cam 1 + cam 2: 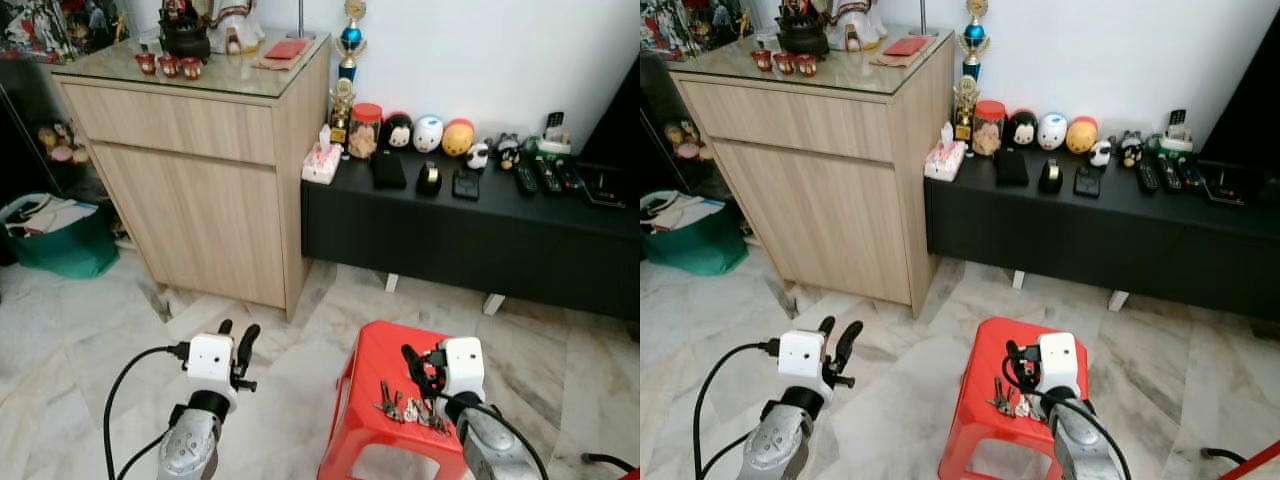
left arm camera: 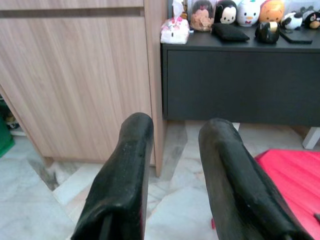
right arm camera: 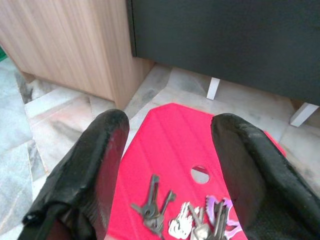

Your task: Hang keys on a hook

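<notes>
A bunch of keys lies on the near part of a red plastic stool; the right wrist view shows the keys spread flat below a round hole in the seat. My right gripper hovers well above the stool, over and slightly behind the keys, open with nothing between its fingers. My left gripper is held up over the marble floor to the left of the stool, open and empty. No hook can be made out.
A tall wooden cabinet stands ahead on the left. Beside it runs a low black console carrying toys, remotes, a tissue pack and a trophy. A green bag sits at the far left. Marble floor surrounds the stool.
</notes>
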`<state>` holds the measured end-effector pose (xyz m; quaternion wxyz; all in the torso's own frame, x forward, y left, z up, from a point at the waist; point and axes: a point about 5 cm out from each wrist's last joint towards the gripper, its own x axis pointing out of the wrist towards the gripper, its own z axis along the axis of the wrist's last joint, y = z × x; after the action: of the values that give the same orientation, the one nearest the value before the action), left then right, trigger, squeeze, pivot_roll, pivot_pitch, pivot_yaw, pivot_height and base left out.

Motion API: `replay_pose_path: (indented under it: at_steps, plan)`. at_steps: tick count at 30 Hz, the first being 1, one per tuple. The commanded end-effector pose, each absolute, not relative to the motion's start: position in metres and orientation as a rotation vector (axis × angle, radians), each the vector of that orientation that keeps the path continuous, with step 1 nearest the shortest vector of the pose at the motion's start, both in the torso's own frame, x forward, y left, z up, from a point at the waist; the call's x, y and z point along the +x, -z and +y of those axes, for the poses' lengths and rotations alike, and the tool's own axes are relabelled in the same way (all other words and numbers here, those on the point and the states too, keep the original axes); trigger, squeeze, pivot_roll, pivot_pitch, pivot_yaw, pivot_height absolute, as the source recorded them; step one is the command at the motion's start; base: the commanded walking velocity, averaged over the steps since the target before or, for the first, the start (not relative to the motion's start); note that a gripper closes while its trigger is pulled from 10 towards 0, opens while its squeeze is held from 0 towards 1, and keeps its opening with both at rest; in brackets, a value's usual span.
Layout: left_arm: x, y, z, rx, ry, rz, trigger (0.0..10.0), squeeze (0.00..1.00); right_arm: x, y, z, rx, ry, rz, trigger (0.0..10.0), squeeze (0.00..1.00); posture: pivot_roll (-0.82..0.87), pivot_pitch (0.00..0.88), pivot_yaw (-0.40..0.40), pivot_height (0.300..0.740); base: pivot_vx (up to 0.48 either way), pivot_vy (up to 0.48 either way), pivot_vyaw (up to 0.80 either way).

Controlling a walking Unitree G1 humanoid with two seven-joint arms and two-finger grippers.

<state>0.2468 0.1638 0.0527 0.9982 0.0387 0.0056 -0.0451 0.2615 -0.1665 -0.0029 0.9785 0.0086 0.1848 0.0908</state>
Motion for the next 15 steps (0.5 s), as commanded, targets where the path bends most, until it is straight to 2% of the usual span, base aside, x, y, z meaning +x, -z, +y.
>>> replay_pose_path:
  at_steps: [1, 15]
  plan:
    - [0.2462, -0.0489, 0.1638, 0.065, 0.083, 0.03, 10.0, 0.0, 0.2592, 0.0053, -0.1676, 0.024, -0.183, 0.379, 10.0, 0.0, -0.05, 0.0, -0.052, 0.641, 0.0, 0.0, 0.0]
    - [0.2486, -0.0494, 0.1618, 0.06, 0.084, 0.03, 10.0, 0.0, 0.2606, 0.008, -0.1628, 0.027, -0.225, 0.406, 10.0, 0.0, -0.05, 0.0, -0.053, 0.641, 0.0, 0.0, 0.0]
